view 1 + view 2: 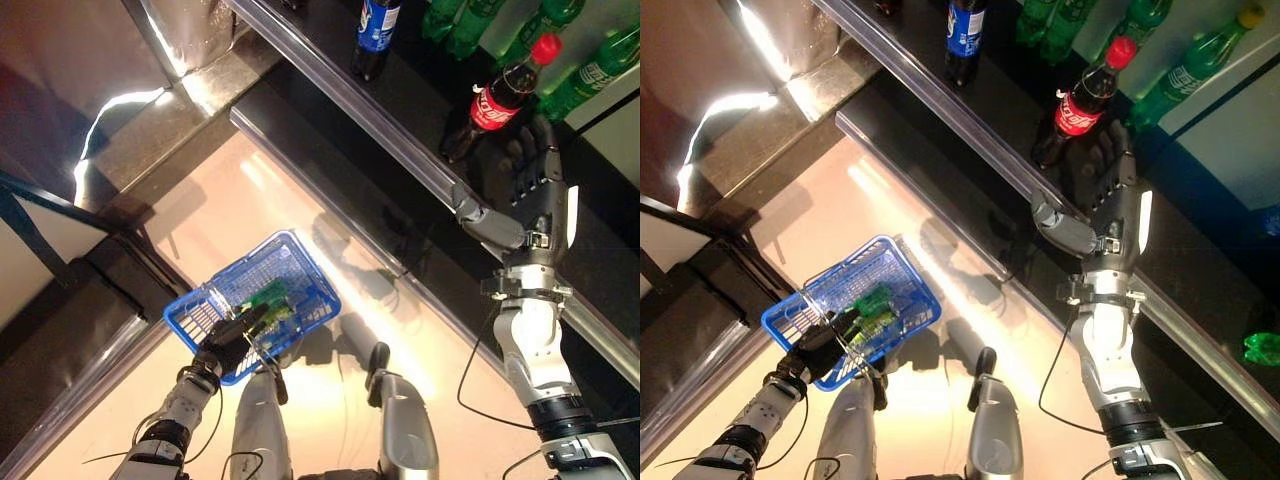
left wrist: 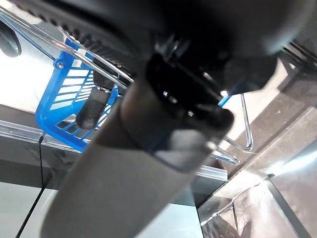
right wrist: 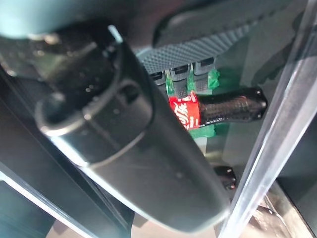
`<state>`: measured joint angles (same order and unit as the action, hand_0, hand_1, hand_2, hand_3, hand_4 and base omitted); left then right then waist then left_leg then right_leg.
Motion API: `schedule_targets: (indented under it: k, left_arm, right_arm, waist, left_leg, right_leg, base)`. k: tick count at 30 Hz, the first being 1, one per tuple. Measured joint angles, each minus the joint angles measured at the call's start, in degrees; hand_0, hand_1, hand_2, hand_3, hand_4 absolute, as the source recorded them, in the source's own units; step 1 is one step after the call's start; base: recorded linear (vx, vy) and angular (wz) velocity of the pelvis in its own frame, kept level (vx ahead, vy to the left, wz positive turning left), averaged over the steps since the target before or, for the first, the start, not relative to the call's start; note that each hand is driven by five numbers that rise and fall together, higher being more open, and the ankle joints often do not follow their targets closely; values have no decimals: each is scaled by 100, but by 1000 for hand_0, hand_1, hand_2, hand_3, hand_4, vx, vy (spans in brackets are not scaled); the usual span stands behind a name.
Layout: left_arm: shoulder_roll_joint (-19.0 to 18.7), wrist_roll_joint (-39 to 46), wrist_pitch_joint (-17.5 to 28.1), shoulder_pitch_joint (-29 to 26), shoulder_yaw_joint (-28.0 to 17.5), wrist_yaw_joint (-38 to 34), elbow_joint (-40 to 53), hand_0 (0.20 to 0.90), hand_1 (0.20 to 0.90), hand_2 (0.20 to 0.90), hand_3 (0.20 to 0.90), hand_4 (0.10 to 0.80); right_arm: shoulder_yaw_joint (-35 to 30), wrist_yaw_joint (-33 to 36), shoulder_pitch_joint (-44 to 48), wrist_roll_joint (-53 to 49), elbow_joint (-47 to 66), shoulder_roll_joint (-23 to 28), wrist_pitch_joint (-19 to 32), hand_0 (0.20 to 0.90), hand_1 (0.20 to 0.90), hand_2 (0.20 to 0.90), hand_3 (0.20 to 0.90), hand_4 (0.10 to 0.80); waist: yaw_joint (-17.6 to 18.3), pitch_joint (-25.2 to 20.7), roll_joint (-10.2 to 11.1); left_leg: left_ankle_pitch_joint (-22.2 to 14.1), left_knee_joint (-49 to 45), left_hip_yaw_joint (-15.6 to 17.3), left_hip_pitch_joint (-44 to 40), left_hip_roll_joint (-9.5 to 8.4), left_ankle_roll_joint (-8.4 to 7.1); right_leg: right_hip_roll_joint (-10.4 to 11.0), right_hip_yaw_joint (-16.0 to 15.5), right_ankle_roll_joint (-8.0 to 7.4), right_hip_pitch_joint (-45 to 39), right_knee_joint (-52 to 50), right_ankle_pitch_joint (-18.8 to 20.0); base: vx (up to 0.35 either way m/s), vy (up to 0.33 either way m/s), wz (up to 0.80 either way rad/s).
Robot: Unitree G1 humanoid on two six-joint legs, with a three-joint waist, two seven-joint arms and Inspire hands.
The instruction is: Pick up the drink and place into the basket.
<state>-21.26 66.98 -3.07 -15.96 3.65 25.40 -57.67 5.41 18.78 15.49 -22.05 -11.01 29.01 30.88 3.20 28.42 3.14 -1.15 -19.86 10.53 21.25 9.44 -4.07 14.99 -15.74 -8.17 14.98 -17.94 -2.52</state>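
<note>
Blue plastic basket (image 1: 300, 290) hangs low at the robot's left, with a green item (image 1: 268, 295) lying inside it. Left hand (image 1: 228, 340) is curled around the basket's wire handle (image 2: 237, 148) at the near rim. Farther out, the right hand (image 1: 528, 190) is raised at the shelf (image 1: 330, 70), fingers extended and spread, thumb out to the side. It holds nothing. A dark cola bottle (image 1: 495, 100) with a red cap and label stands on the shelf just beyond the fingertips. Beyond it stand a blue-labelled bottle (image 1: 377, 35) and green bottles (image 1: 590, 75).
</note>
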Motion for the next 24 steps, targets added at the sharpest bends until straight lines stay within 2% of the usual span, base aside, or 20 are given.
schedule_targets:
  k: [11, 18, 24]
  left_arm:
    - [-5, 0, -42, -36, 25, -1, 2, 300, 300, 300, 200, 100]
    - [-9, 0, -78, -144, 157, -1, 3, 300, 300, 300, 200, 100]
    - [-25, 0, -148, -209, 242, -1, 2, 300, 300, 300, 200, 100]
  right_arm:
    - [-39, 401, 677, -115, -505, 147, 51, 900, 900, 900, 900, 800]
    - [-230, 408, 1243, -687, -1337, 342, 16, 900, 900, 900, 900, 800]
    - [-300, 386, 1449, -977, -1652, 522, -219, 900, 900, 900, 900, 800]
  waist:
    - [-94, 37, -64]
    - [-223, 60, -104]
    - [-308, 62, -107]
  left_leg:
    - [0, -6, -5, 2, -17, 2]
    - [-3, -13, -42, 10, -46, 7]
    - [-20, -26, -46, 14, -92, 35]
  right_leg:
    - [16, -8, -10, 0, -9, 6]
    - [38, -92, -10, -35, -7, 6]
    - [80, -101, -20, -48, -6, 11]
  base:
    - [0, 0, 0]
    - [4, -12, 3]
    - [-1, -1, 1]
